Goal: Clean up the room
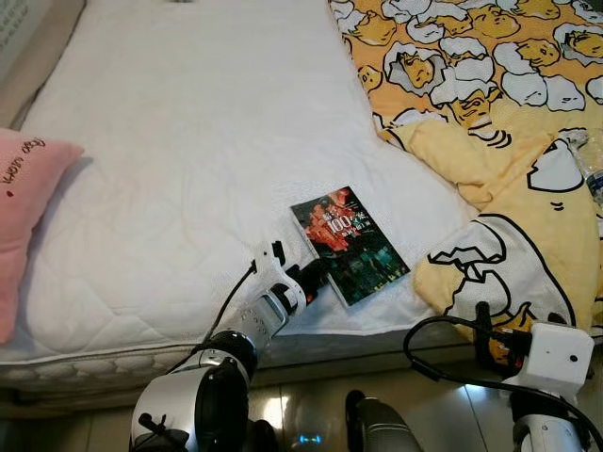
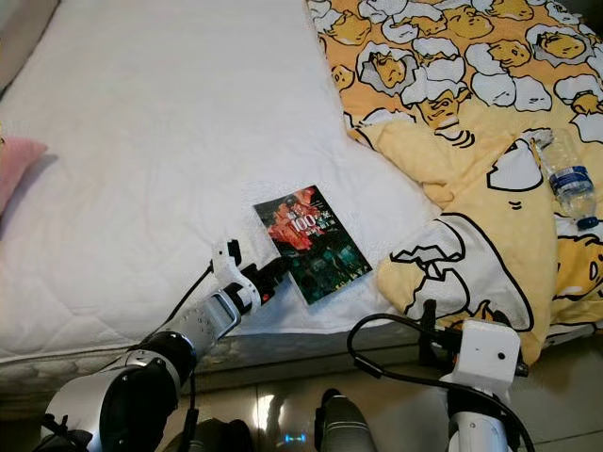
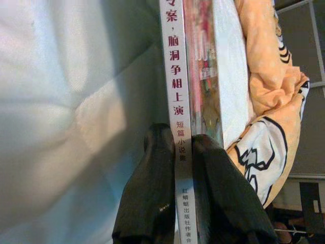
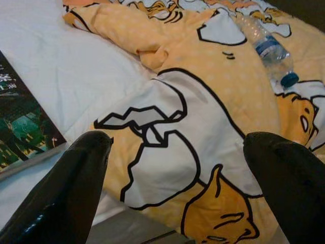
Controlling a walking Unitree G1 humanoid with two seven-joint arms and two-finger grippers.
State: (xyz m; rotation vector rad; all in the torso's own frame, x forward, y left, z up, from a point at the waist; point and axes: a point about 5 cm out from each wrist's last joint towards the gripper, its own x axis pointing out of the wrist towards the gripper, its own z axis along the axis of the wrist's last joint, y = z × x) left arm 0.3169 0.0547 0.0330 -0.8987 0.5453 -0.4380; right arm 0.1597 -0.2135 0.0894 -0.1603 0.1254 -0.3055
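1. Thin paperback book with dark red-and-green cover and white spine: flat on white quilted mattress, lower centre of head frame, near bed edge, just beside the quilt.
2. Left gripper: near middle of book's spine edge; in wrist view, two black fingers clamped on the spine edge.
3. Right gripper: lower right, before the bed edge; fingers spread wide apart, holding nothing, over the quilt fold.
4. Yellow cartoon-print quilt: rumpled, upper right to lower right.
5. Clear plastic water bottle with blue cap: lying on quilt, right edge.
6. Pink cushion: left edge, cropped.
7. Risk, judged: pinch narrow and at one edge only; cover likely to sag, twist or slip free on lifting; mattress cloth possibly caught under lower finger.
8. Obscured: lower finger's contact under book; bottle contents; floor below bed, dim and partly masked by robot body.
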